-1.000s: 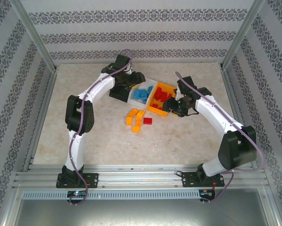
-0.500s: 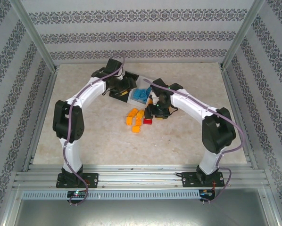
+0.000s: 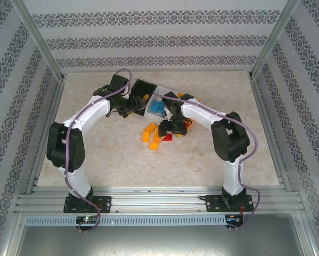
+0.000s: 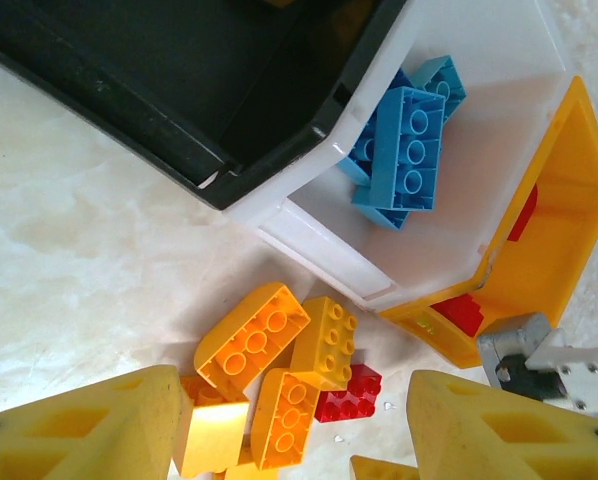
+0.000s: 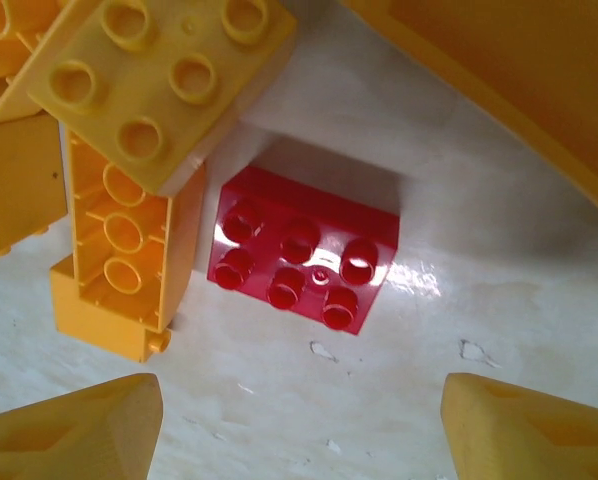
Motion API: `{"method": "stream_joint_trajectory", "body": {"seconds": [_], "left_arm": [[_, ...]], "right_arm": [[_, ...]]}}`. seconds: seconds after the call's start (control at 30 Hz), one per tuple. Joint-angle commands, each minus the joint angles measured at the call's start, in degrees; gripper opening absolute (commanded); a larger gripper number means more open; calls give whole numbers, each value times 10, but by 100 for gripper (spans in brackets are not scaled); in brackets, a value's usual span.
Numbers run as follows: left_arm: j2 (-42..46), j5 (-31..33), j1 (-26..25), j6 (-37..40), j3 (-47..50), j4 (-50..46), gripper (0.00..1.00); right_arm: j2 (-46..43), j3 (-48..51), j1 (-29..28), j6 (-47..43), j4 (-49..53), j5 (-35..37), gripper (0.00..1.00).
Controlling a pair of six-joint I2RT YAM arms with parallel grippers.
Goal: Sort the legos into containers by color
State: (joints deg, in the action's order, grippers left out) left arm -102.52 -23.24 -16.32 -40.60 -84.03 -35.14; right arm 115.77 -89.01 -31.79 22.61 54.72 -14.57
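- Containers: the black bin, white bin and orange bin sit touching in a row across the upper part of the left wrist view.
- Done so far: the blue bricks lie piled in the white bin. Some red bricks show inside the orange bin, partly hidden by its wall. No blue piece is seen loose.
- An orange-yellow brick lies in the black bin, so I judge that colour group already begun.
- Left to do: several orange-yellow bricks lie in a loose cluster on the tabletop, just below the white bin at frame centre. An exact count is not possible, as they overlap.
- One red brick also lies on the tabletop, studs up, touching or nearly touching the right edge of the cluster, close to the orange bin's near corner.
- Right claw: fingers spread wide and empty, the red brick directly ahead between them, no contact visible. I judge this the step in hand, taking the last red piece to the orange bin.
- Left claw: fingers apart, holding nothing, poised by the black bin's front edge.
- Estimate: about two thirds sorted. Blue appears finished, red is one piece short, and the rest of the orange-yellow group remains, presumably for the black bin.
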Motion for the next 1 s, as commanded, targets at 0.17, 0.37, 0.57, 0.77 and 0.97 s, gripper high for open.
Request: {"method": "stream_joint_trajectory", "body": {"seconds": [0.17,0.37,0.57,0.77,0.97], "left_arm": [[27,6,22,-2,12,6,62],[25,0,31,0,12,3,62],[21,-4,34,1,11,5,62],[13,-13,34,-7,13,19,62],[9,-20,34,-15,16,32,62]], "right_arm": [[54,-46,-7,22,15,27,73],[76,-50,-7,29,13,36,71],[84,-43,-12,25,20,58,69],[55,-2,-15,28,4,76,61],[16,26,-13,29,-4,84,53]]}}
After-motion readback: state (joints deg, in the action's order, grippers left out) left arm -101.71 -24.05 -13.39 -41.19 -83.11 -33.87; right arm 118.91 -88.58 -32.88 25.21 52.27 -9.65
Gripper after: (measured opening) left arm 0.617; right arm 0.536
